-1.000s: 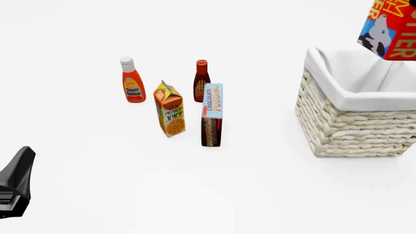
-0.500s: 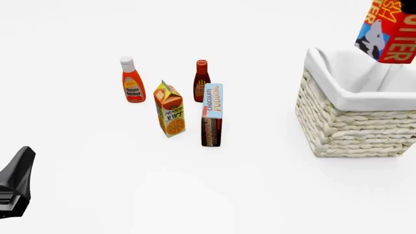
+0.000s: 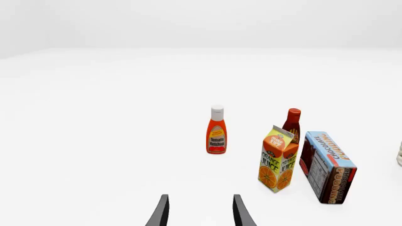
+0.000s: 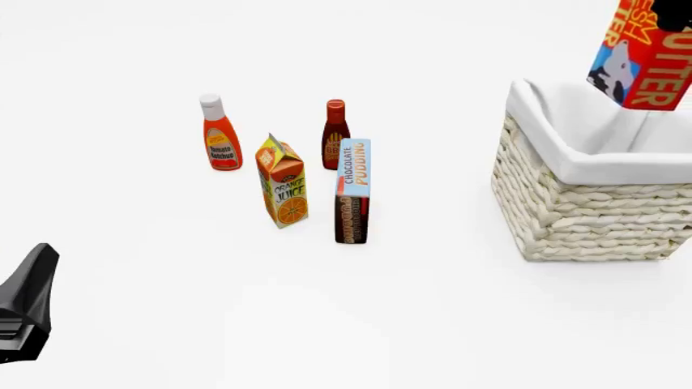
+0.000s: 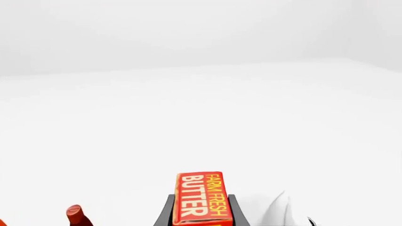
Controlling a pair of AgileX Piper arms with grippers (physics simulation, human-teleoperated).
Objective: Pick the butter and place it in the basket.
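Front view shows the red-orange butter box (image 4: 646, 55) tilted in the air above the big cream woven basket (image 4: 589, 211) at the right. Right claw (image 5: 199, 212) grips the butter. Left claw (image 3: 199, 212) is open over the white worktop (image 4: 162, 308).

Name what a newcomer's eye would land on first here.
The butter, tilted in the air above the basket at the right, clamped in the right gripper. Next, the four groceries standing mid-table: ketchup, juice, pudding and a dark red bottle.
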